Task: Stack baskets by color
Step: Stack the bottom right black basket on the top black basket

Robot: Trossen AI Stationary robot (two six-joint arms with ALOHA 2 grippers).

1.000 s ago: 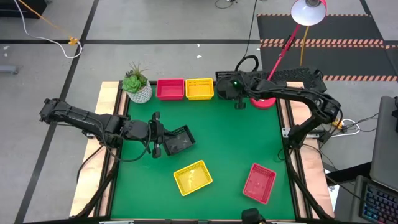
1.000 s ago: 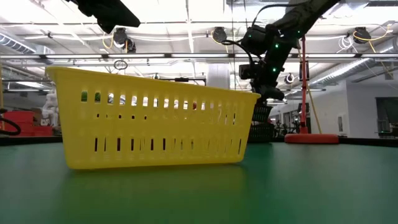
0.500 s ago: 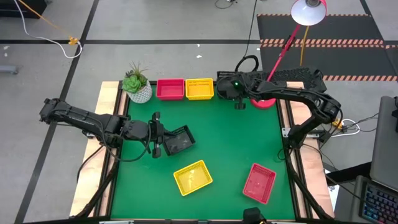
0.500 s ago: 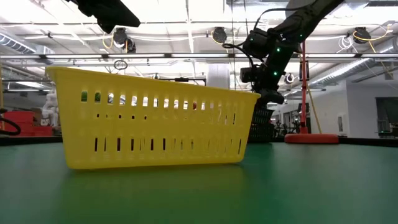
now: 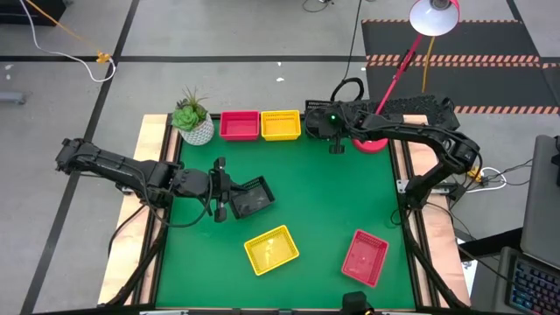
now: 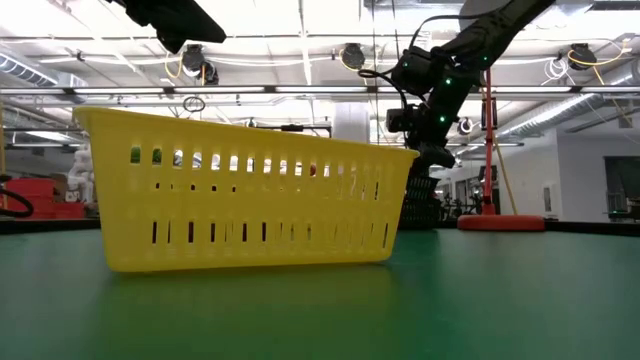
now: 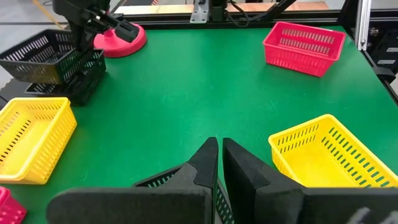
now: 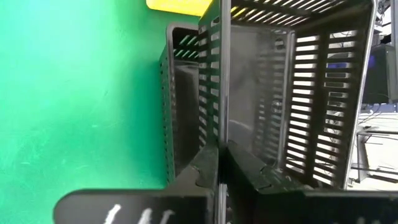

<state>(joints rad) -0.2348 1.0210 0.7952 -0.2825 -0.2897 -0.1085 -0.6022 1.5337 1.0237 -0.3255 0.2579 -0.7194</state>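
1. The green-topped rectangular desk (image 5: pixel 324 192) fills the middle of the high view.
2. The left arm (image 5: pixel 114 166) reaches in from the left edge. Its left tool (image 5: pixel 229 199) sits left of centre, fingers pinched almost together and empty, high above a black slotted plastic basket (image 5: pixel 252 197), which stands on the desk.
3. The right arm (image 5: pixel 420 131) bends in from the right edge to the upper middle. Its right tool (image 8: pixel 219 149) is clamped tight on the side wall of a second black slotted basket (image 7: pixel 37 59). This basket is raised and tilted over a third black slotted basket (image 7: pixel 81 84), which stands on the desk. Whether the two touch I cannot tell.
4. A yellow slotted plastic basket (image 5: pixel 271 249) lies loose, turned at an angle, in the lower centre of the high view.
5. A red slotted plastic basket (image 5: pixel 365 257) lies at lower right, also angled, well apart from the yellow one.
6. Along the upper edge, a second red basket (image 5: pixel 239 125) and a second yellow basket (image 5: pixel 281 125) stand side by side.
7. A white plant pot with a green succulent (image 5: pixel 194 129) stands just beside that red basket, at upper left.
8. A round red lamp base (image 5: pixel 372 144) sits near the right tool, upper right.
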